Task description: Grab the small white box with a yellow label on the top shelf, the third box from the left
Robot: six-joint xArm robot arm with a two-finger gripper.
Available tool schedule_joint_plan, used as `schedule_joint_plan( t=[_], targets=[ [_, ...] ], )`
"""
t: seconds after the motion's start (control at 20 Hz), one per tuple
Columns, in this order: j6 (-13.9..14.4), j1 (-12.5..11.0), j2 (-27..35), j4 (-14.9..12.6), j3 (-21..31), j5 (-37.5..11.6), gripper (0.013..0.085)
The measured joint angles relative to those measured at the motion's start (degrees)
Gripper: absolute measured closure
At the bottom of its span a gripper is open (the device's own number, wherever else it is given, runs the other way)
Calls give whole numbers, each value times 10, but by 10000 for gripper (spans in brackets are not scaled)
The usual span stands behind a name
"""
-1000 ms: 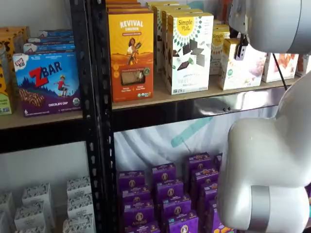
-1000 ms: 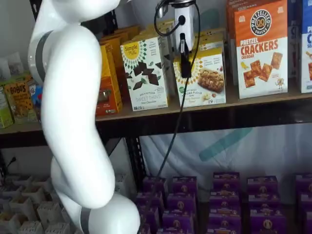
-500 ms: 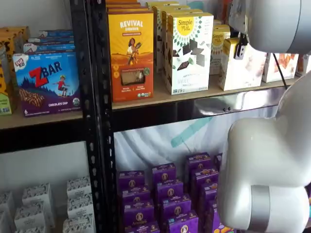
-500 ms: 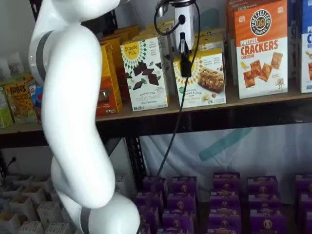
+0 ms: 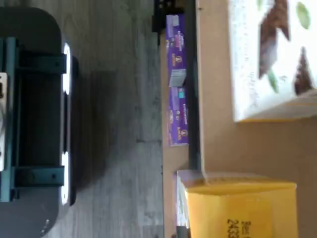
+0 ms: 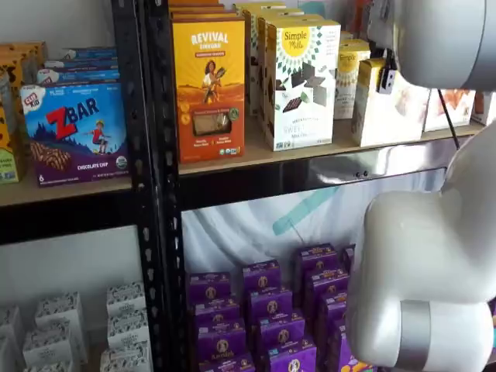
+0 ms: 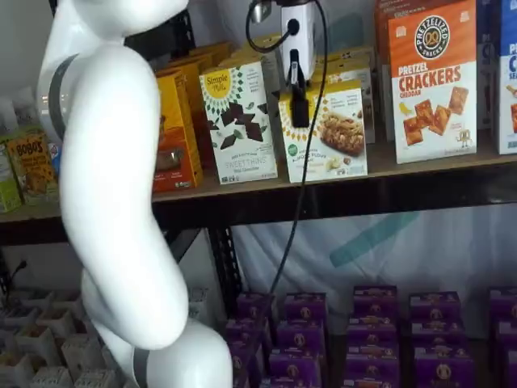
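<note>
The small white box [image 7: 335, 137] with its yellow sun circle stands on the top shelf [image 7: 420, 166], to the right of a taller white box with a dark geometric pattern [image 7: 238, 121]. My gripper [image 7: 299, 101] comes down from above, one black finger lying against the box's front face, and is shut on it. In a shelf view the box [image 6: 395, 112] shows its yellow side, with the gripper [image 6: 385, 80] at its top edge. The wrist view shows a yellow box face with printed digits [image 5: 237, 208] over the tan shelf board [image 5: 218, 139].
A white-and-orange crackers box [image 7: 432, 81] stands right of the small box and an orange box [image 6: 208, 85] left of the patterned one. My white arm [image 7: 121, 202] fills the foreground. Purple boxes [image 7: 371, 323] fill the lower shelf. A dark teal-bracketed mount [image 5: 29, 114] shows in the wrist view.
The gripper and the small white box have shifted together sideways, away from the row behind and toward the shelf's front edge. The other boxes have not moved.
</note>
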Motion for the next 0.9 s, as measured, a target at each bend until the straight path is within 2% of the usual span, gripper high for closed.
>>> schedule_joint_plan(
  t=[0.4,0.9],
  targets=[
    [-5,-9,-63,8,46,33,650],
    [-18,-22,-113,-2,83,68,650]
  ],
)
